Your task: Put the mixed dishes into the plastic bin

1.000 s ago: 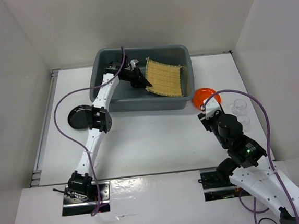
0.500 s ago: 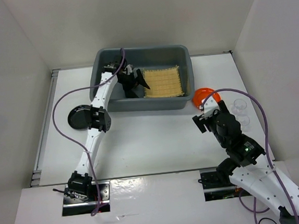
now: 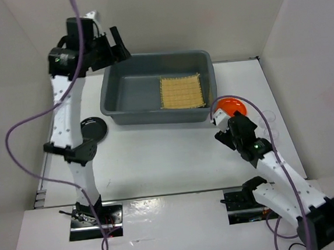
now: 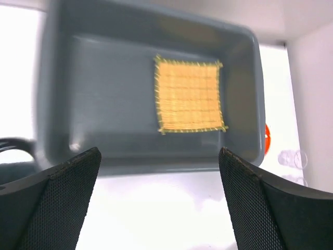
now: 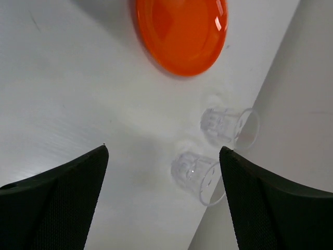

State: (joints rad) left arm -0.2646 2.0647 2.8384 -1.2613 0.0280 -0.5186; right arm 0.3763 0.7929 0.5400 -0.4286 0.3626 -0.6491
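Observation:
The tan woven mat lies flat in the right half of the grey plastic bin; the left wrist view shows the mat and the bin from above. My left gripper hangs open and empty, high above the bin's left end. A black plate sits left of the bin. The orange plate sits off the bin's right corner. Two clear glass cups stand by the right wall. My right gripper is open above the table, beside the orange plate.
White walls close in the table on the left, back and right. The cups stand close against the right wall. A purple cable loops off the left arm. Bare table stretches between the bin and the arm bases.
The left gripper opened and let go of the mat, which now lies flat, then rose out of the bin up and to the left. The right gripper opened wider near the orange plate.

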